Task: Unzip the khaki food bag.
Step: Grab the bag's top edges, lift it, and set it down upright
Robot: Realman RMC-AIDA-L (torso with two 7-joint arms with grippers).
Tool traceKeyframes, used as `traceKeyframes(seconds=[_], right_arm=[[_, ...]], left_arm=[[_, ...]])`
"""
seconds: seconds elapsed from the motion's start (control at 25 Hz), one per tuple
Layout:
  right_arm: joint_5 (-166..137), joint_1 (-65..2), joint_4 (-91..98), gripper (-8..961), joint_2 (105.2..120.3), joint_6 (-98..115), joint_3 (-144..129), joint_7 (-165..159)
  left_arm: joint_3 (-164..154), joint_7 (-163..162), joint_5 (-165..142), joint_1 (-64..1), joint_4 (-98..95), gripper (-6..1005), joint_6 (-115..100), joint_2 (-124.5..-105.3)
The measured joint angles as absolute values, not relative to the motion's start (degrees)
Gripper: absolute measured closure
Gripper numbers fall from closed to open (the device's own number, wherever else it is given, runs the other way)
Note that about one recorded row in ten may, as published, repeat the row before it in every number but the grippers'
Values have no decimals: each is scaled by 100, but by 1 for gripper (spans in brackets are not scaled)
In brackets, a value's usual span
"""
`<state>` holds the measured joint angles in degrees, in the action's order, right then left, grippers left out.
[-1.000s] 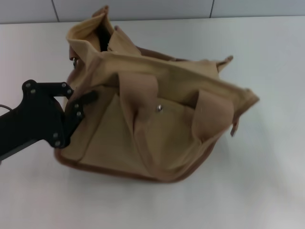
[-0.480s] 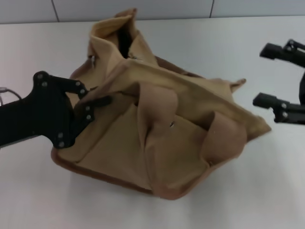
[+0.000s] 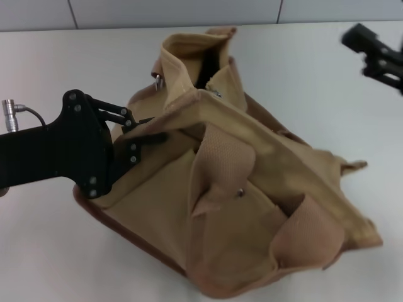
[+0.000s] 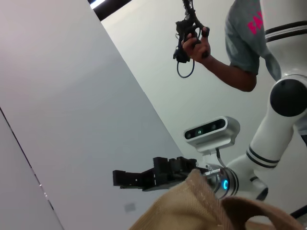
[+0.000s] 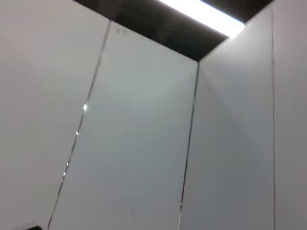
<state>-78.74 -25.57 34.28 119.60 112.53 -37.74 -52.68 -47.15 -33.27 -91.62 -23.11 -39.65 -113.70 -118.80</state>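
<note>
Khaki food bag point(image 3: 252, 207) against left hand point(image 3: 148, 135) (touching)

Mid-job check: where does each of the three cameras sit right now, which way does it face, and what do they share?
Head: looks down at the khaki food bag on the table; left gripper clamps its side, right gripper far right.
Left wrist: faces upward past the bag's edge at the robot's body, the right gripper and a person.
Right wrist: faces walls and ceiling; no robot parts.
Shared: head and left wrist both show bag and right gripper.
</note>
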Motion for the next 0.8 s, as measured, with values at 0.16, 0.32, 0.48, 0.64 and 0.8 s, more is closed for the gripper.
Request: traceKeyframes(seconds=[0.16, 0.32, 0.48, 0.64, 0.8], right_arm=[[-7850, -2934, 2707, 126, 11964, 11218, -4074, -4330], [-7841, -3129, 2534, 127, 11973, 11003, -4648, -4061], [-7831, -3191, 2522, 126, 11986, 10794, -4841, -4045], [-7774, -3295, 2423, 126, 11989, 10471, -5064, -4043], [-7763, -3377, 2439, 127, 11979, 10163, -5480, -4205]], left_arm=[[-4769, -3285, -9147, -2294, -4004, 938, -11374, -11887], [-4772, -3247, -9128, -2284, -4000, 938, -11381, -11897], [-4842, -3244, -9049, -2306, -3978, 938, -11381, -11901], [-5069, -3195, -8856, -2286, -4001, 938, -11366, -11896], [-5213, -3154, -8712, -2279, -4009, 938, -11340, -11893]])
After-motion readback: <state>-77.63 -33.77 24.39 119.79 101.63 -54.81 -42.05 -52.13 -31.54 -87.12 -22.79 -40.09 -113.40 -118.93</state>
